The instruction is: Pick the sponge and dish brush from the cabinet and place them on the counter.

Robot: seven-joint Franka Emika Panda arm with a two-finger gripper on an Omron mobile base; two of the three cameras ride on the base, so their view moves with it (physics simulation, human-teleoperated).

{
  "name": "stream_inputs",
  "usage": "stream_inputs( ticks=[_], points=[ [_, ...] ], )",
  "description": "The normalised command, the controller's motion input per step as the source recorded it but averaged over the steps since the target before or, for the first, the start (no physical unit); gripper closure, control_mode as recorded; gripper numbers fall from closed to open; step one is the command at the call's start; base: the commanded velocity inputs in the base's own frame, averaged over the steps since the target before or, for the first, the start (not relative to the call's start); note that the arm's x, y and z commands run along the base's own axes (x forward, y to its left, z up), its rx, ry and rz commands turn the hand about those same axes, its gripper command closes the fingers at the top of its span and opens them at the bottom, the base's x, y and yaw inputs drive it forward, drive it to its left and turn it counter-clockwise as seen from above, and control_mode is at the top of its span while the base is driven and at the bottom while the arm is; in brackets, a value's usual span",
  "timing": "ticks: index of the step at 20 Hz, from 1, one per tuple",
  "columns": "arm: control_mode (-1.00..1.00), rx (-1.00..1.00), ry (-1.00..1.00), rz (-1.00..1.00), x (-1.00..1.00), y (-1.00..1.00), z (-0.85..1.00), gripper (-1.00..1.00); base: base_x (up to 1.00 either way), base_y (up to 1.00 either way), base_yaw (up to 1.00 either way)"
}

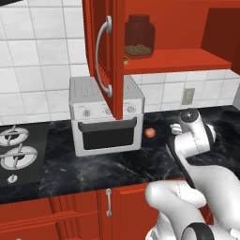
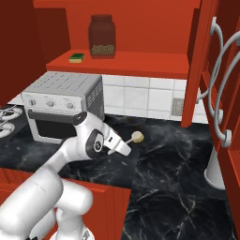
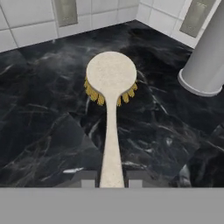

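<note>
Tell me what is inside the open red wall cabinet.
On the cabinet shelf stand a dark glass jar holding small pale pieces and a green-yellow sponge. The doors cover the outer parts.

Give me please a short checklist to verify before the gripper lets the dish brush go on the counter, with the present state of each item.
1. Gripper shut on the dish brush handle: ok.
2. Brush is over the black counter, not the stovetop: ok.
3. Bristles already touching the counter: cannot tell.
4. Bare counter beneath the brush head; the grey cylinder base stands apart to one side: ok.
5. Sponge moved to the counter: not ok, it lies on the cabinet shelf beside the jar.
</note>
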Motion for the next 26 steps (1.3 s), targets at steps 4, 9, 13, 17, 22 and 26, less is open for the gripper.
stream_inputs(
  ticks=[4, 9, 13, 17, 22, 26],
  points=[
    [-1.00, 0.01, 0.00, 0.01, 0.30, -0.11, -0.48, 1.00, 0.00, 0.00, 0.00],
    [-1.00, 0.00, -0.01, 0.01, 0.30, -0.10, -0.43, 1.00, 0.00, 0.00, 0.00],
    [-1.00, 0.00, 0.04, 0.01, 0.29, -0.11, -0.10, 1.00, 0.00, 0.00, 0.00],
    [-1.00, -0.01, 0.07, 0.00, 0.27, -0.09, -0.16, 1.00, 0.00, 0.00, 0.00],
    [-1.00, -0.04, 0.14, 0.01, 0.38, -0.07, -0.16, 1.00, 0.00, 0.00, 0.00],
    [-1.00, -0.01, 0.08, 0.00, 0.39, -0.08, -0.19, 1.00, 0.00, 0.00, 0.00]
  ],
)
